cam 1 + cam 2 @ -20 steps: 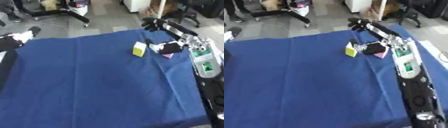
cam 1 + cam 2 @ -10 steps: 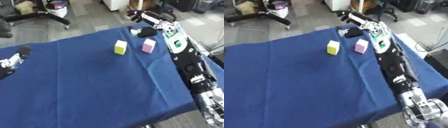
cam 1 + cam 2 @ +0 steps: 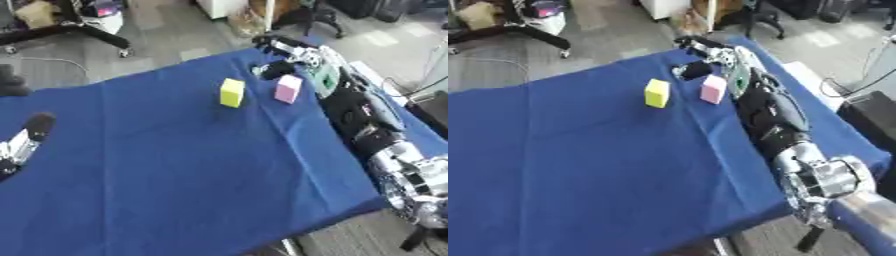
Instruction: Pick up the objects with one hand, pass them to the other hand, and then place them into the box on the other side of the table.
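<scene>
A yellow block point(image 3: 232, 92) and a pink block point(image 3: 287, 88) stand side by side on the blue cloth point(image 3: 175, 170) near the table's far right corner. My right arm lies along the table's right edge. Its right hand point(image 3: 289, 52) is open just beyond the pink block, with fingers stretched toward the far edge and the dark thumb point(image 3: 277, 69) close above the block. Nothing is in that hand. My left hand point(image 3: 28, 134) shows at the left edge of the left eye view, well above the cloth and holding nothing I can see. No box shows in either view.
Beyond the far edge are a grey floor, a chair base point(image 3: 87, 27) and cardboard items point(image 3: 249, 20). A dark case point(image 3: 874, 117) sits off the right side. The cloth's near edge point(image 3: 262, 240) drops off at the bottom.
The camera has swung, shifting the whole picture. The right hand, which covered the pink block a second ago, now lies past it, and the block stands free.
</scene>
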Available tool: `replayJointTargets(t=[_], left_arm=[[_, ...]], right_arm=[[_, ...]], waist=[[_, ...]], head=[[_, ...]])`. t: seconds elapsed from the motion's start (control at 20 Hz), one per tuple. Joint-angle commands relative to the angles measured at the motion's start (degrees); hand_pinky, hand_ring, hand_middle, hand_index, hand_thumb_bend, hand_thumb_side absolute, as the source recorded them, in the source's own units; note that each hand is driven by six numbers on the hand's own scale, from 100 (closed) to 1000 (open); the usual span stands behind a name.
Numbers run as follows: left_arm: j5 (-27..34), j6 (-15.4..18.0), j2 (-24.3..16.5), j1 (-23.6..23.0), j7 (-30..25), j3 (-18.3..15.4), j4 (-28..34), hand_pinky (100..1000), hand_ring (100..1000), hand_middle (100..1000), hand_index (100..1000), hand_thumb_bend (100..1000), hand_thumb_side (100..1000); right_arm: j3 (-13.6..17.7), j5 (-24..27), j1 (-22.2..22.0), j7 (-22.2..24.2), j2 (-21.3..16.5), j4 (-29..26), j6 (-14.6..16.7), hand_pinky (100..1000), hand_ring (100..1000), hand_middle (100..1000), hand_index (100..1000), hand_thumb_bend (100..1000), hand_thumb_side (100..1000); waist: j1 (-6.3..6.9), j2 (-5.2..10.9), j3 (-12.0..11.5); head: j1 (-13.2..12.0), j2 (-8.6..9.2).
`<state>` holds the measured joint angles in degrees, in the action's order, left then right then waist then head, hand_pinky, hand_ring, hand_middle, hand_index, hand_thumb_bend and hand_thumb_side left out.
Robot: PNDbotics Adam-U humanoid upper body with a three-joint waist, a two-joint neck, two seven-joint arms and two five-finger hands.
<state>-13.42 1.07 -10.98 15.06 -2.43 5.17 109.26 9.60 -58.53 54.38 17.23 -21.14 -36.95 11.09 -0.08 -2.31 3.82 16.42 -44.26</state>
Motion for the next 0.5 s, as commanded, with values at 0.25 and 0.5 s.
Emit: replayJointTargets(t=[0.25,0.5], left_arm=[[-0.8,-0.1,-0.2,-0.1,-1.0,0.0,0.7,874,667,647,798,621,487],[-1.3,-0.1,-0.1,-0.4,-1.4,0.1,0.4,875,667,646,799,622,490]], right_arm=[[0.8,-0.3,-0.2,0.6,-3.9,-0.1,-1.4,869,883,895,1000,140,534],[0.6,-0.3,-1.0,4.0,-4.3,0.8,-1.6,872,888,901,1000,226,604]], waist=[[-0.28,-0.37,0.2],[-0.3,-0.23,0.3]], head=[[0.5,0.14],[0.4,0.14]])
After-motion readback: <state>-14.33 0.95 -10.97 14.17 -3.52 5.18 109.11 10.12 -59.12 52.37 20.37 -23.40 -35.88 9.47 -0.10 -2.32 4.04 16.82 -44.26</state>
